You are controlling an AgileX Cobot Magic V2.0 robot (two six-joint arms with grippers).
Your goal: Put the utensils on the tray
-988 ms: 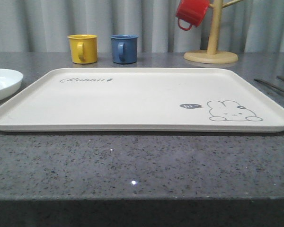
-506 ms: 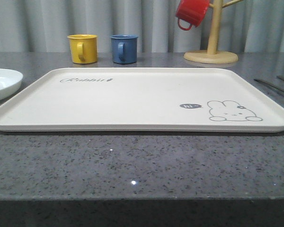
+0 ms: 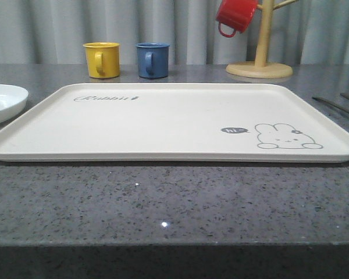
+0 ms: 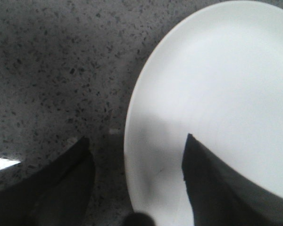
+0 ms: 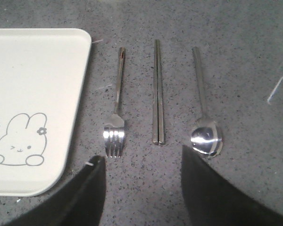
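Note:
The cream tray (image 3: 163,125) with its rabbit drawing lies flat across the middle of the grey counter; its corner (image 5: 33,84) also appears in the right wrist view. Beside that corner three silver utensils lie parallel on the counter: a fork (image 5: 116,113), a pair of chopsticks (image 5: 157,94) and a spoon (image 5: 203,113). Two thin utensil handles (image 3: 335,106) show at the far right in the front view. My right gripper (image 5: 142,159) hovers open over the counter just short of the utensils' ends, holding nothing. My left gripper (image 4: 136,141) is open above the rim of a white plate (image 4: 217,94).
The white plate (image 3: 1,102) sits left of the tray. A yellow mug (image 3: 102,59) and a blue mug (image 3: 152,60) stand behind the tray. A wooden mug tree (image 3: 260,52) with a red mug (image 3: 235,16) hanging on it stands at the back right.

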